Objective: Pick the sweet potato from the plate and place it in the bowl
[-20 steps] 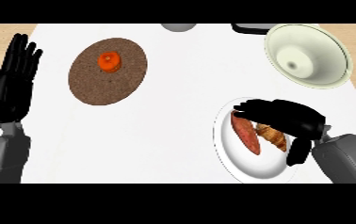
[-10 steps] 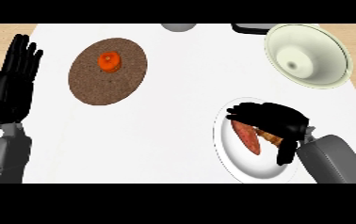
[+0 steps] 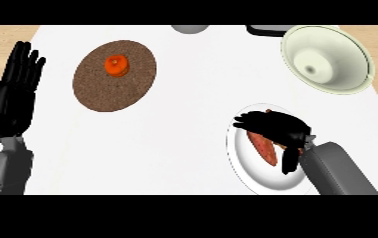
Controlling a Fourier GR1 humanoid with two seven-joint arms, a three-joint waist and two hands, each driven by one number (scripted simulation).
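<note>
Head view, sweet potato (image 3: pixel 263 148): a long reddish-orange root lying lengthwise on the white plate (image 3: pixel 240 166), at the lower right of the counter (image 3: pixel 192 127). Its upper end is hidden under the hand and its lower half is in plain sight. It is not yet lifted.
Head view, right robot hand (image 3: pixel 279 127): set across the upper part of the sweet potato. The fingers are stretched out to the left above its upper end and the thumb is apart on the right, so it is open and not yet closed around the root.
Head view, left robot hand (image 3: pixel 19 89): resting at the left edge, fingers straight and up, holding nothing.
Head view, bowl (image 3: pixel 343 82): pale, at the upper right, well apart from the plate, and nothing shows inside it.
Head view, other things: a brown plate (image 3: pixel 100 89) at the upper left carries a small orange item (image 3: pixel 117 64).
Handling, weight and stiffness: probably solid, stiff and fairly heavy for its size. It should neither bend nor bruise easily.
Handling, surface: the smooth skin and tapered ends look likely to slip or roll on the glossy plate.
Handling, where to hold: across the thick middle, fingers and thumb on opposite long sides. The open hand sits towards one end, so if it closes there the free end may sag or swing on lifting.
</note>
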